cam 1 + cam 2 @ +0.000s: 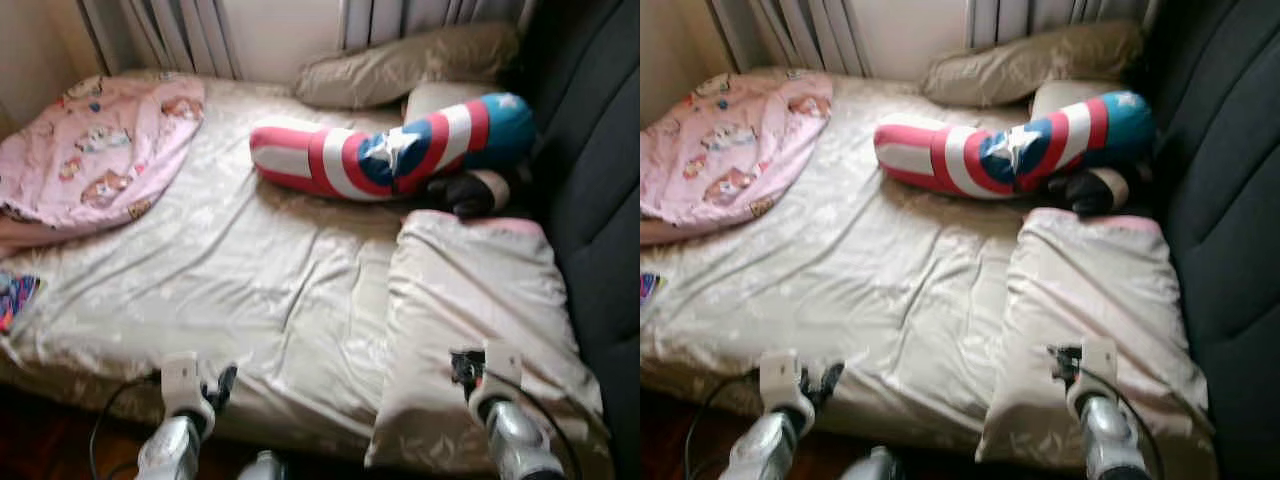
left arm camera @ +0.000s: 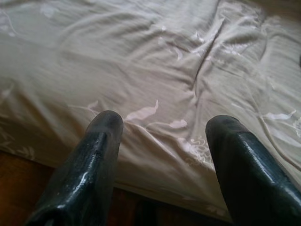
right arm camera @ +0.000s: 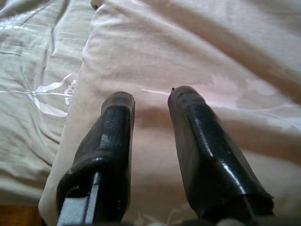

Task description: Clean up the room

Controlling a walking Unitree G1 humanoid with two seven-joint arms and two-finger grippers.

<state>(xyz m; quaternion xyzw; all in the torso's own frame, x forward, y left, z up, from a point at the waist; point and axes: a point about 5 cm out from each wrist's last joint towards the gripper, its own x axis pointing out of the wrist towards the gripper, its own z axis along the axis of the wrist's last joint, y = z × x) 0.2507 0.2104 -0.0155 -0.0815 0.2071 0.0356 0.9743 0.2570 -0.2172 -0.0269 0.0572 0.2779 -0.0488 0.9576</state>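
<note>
The bed (image 1: 250, 280) carries a wrinkled beige patterned sheet and spans most of the head views. At its far left corner lies a pink cartoon-print blanket (image 1: 95, 150). A scrap of multicoloured fabric (image 1: 15, 297) shows at the left edge of the bed.

The left gripper (image 2: 162, 125) hovers over the near edge of the bed, above bare sheet. Its two black fingers (image 2: 94, 155) stand wide apart and hold nothing. A strip of dark wooden floor (image 2: 19, 183) shows below the bed edge in the left wrist view.

At the centre of the bed, toward the far side, lies a red, white and blue striped bolster (image 1: 390, 150) with a white star. Behind it, against the wall, rests a beige pillow (image 1: 400, 65). A small dark object (image 1: 470, 192), too blurred to identify, sits just beside the right end of the bolster.

A large beige pillow (image 1: 475, 300) lies on the right part of the bed, touching the dark upholstered panel (image 1: 600, 200). The right gripper (image 3: 150, 101) is positioned over the near end of this pillow. Its fingers (image 3: 193, 122) are parted by a narrow gap and clamp nothing.
</note>
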